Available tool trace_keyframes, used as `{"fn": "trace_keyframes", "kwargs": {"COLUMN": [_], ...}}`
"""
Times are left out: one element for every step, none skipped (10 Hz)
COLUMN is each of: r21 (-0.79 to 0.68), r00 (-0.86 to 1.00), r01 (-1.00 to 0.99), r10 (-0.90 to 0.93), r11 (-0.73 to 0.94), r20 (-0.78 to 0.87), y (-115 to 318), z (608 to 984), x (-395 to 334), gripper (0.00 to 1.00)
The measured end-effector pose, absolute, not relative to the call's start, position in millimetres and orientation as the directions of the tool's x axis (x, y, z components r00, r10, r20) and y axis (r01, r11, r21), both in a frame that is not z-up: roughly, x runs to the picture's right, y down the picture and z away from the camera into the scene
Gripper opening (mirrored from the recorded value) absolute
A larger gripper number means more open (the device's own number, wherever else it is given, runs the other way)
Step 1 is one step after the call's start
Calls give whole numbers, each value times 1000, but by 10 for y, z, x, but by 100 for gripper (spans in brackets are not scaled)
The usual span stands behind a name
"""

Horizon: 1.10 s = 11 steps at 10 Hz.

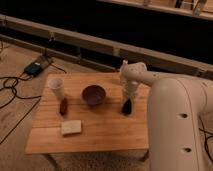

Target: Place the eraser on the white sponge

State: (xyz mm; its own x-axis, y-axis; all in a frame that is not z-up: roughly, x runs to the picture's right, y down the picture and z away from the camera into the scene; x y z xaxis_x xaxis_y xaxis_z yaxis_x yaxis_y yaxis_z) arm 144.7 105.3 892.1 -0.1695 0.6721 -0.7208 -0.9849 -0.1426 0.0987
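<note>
The black eraser (127, 106) is at the right side of the wooden table (95, 135), directly under my gripper (128, 101). The gripper hangs from my white arm and points down onto the eraser; whether it holds it cannot be told. The white sponge (71, 127) lies flat near the table's front left, well apart from the gripper.
A dark purple bowl (94, 94) sits mid-table between the gripper and the sponge. A translucent white cup (56, 86) stands at the back left, with a dark red oblong object (63, 106) in front of it. Cables and a blue box (36, 67) lie on the floor to the left.
</note>
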Motion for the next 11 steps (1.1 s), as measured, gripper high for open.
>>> {"fn": "trace_keyframes", "kwargs": {"r21": [82, 68, 42, 17, -9, -47, -82, -103, -121, -151, -179], "r00": [-149, -131, -93, -57, -20, 33, 87, 127, 161, 206, 247], "r01": [-988, -991, -995, -998, -999, -999, -996, -991, -987, -978, -969], "r10": [693, 709, 729, 743, 755, 766, 772, 772, 769, 759, 745], "r11": [-129, -116, -88, -61, -35, 3, 45, 80, 110, 143, 172], "r20": [-705, -693, -678, -667, -656, -642, -630, -623, -618, -618, -619], "y": [951, 893, 845, 835, 840, 870, 926, 987, 1040, 1121, 1197], "z": [8770, 8669, 8463, 8291, 8139, 7936, 7752, 7632, 7561, 7493, 7474], "x": [1372, 1310, 1170, 1034, 877, 639, 410, 260, 132, -82, -278], "gripper": [0, 0, 0, 0, 0, 0, 0, 0, 0, 0, 0]}}
